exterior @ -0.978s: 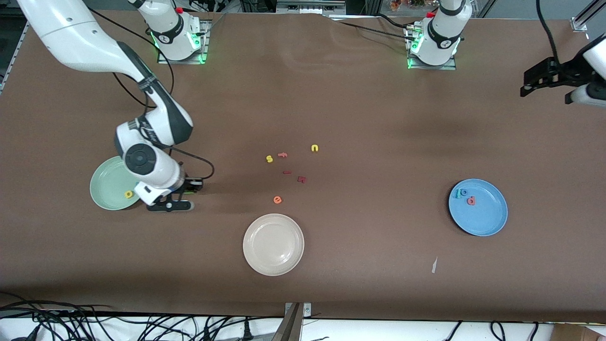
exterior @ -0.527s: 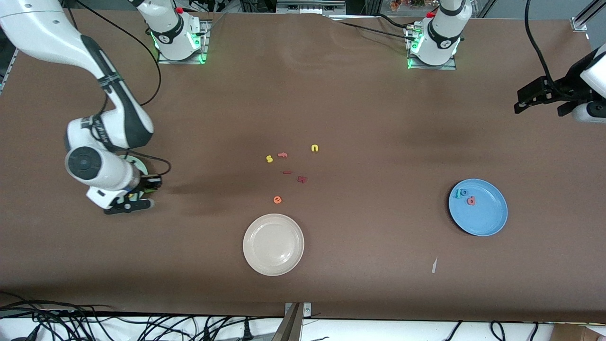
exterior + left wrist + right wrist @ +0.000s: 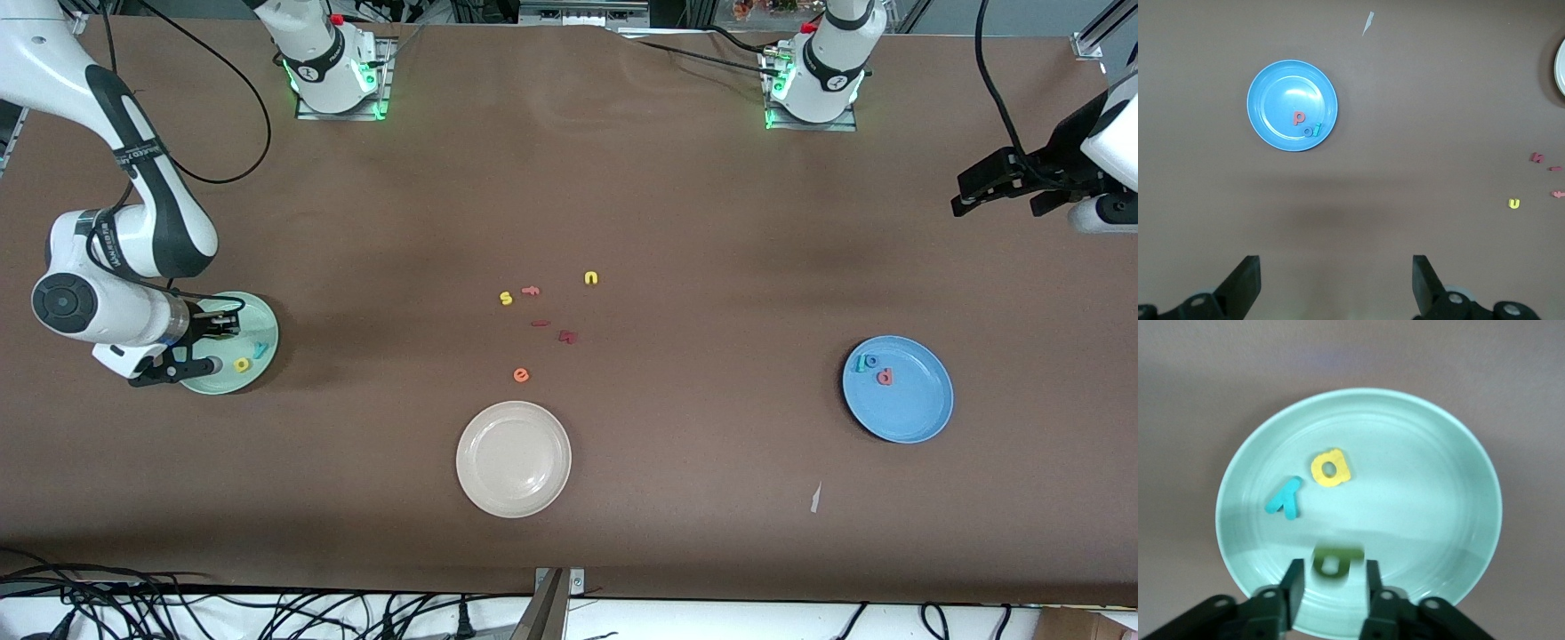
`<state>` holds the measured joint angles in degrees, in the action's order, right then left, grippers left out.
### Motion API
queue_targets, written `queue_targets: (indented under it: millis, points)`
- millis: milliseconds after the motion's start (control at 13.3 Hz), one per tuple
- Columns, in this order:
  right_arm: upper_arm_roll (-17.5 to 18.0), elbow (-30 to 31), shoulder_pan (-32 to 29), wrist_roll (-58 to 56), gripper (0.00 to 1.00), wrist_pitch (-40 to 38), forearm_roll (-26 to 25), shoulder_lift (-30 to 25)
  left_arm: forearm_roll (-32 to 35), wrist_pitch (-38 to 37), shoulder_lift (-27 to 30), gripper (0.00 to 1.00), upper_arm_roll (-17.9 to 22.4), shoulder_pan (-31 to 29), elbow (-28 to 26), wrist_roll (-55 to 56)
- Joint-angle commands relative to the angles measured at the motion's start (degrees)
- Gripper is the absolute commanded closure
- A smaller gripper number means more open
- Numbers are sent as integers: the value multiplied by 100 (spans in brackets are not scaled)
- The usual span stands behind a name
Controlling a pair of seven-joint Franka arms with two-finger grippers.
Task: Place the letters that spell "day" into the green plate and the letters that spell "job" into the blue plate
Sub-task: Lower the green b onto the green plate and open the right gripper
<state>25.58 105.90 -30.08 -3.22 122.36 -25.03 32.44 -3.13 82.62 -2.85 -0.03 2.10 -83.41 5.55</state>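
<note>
My right gripper (image 3: 216, 340) hovers low over the green plate (image 3: 267, 327), open. The dark green letter (image 3: 1336, 561) lies loose just off its fingertips (image 3: 1296, 577), touching neither. Beside it in the plate are the yellow rounded letter (image 3: 1330, 468) and the teal "y" (image 3: 1285, 498). The blue plate (image 3: 920, 413) toward the left arm's end holds the blue "o" (image 3: 871, 360), the teal "j" (image 3: 860, 363) and the salmon letter (image 3: 884, 377). My left gripper (image 3: 973, 191) waits open in the air at that end of the table, with nothing between its fingers (image 3: 1245, 283).
A cream plate (image 3: 513, 459) sits near the front camera at mid-table. Loose letters lie farther from it: a yellow "s" (image 3: 506, 299), an orange "f" (image 3: 531, 290), a yellow "n" (image 3: 591, 278), an orange "e" (image 3: 521, 375) and two dark red ones (image 3: 566, 336). A paper scrap (image 3: 815, 498) lies near the blue plate.
The right arm has swung toward its own end of the table until the gripper is over the green plate. Its fingers have spread and let go of the dark green letter. The left gripper drifted slightly.
</note>
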Motion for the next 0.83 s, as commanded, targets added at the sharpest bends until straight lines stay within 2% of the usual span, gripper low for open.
queue_targets:
  millis: [0,75,301,602,752]
  points:
    - [375,-139,-60,-47,0,-526,94,-194,-118,-1,-180,0,-32,-43,185,52]
    - [586,-340,-60,-21,0,-868,295,-221,-161,60,-259,0,-32,-26,185,52]
    - [904,-1183,-51,-38,0,-2054,928,-221,-171,140,-303,0,-50,27,194,61]
    - [1484,-1904,-34,-21,0,-2829,1027,-221,-92,166,-312,0,-41,-7,211,52]
    - [1599,-2265,36,-82,0,-3338,1018,-221,-92,166,-312,0,-32,-43,211,52]
